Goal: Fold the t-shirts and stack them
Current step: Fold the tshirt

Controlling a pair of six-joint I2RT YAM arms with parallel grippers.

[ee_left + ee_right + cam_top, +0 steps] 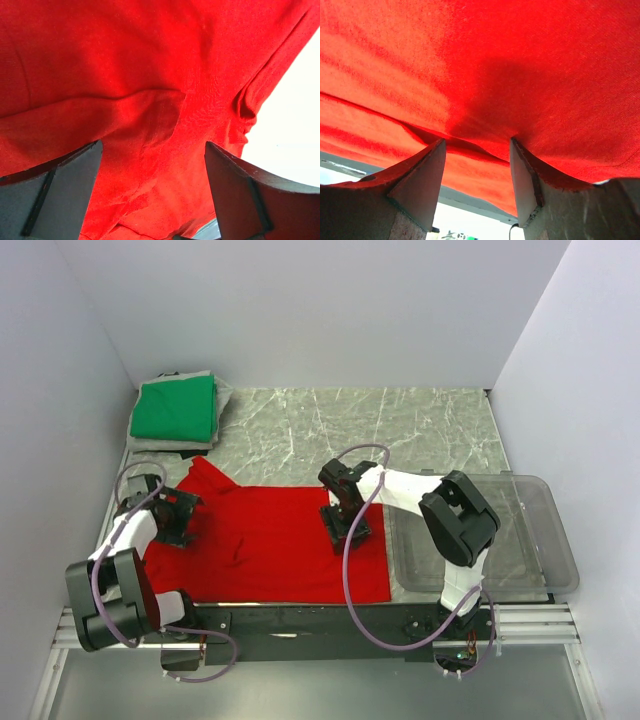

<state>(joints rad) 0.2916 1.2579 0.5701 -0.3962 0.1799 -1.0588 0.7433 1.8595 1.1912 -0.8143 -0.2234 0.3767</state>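
The red t-shirt (270,540) lies spread flat across the near left half of the table, one sleeve pointing toward the back left. The green t-shirt (176,408) sits folded in the far left corner. My left gripper (176,520) is down on the red shirt's left edge. In the left wrist view it (153,145) is open, fingers wide apart over wrinkled red cloth (150,90). My right gripper (346,527) presses on the red shirt near its right side. In the right wrist view it (477,141) is open, tips against the red cloth (520,75) with a small ridge between them.
A clear plastic bin (520,540) stands at the right, close to the red shirt's right edge. A grey cloth (222,405) lies under the green shirt. White walls enclose the marble tabletop (400,430) on three sides.
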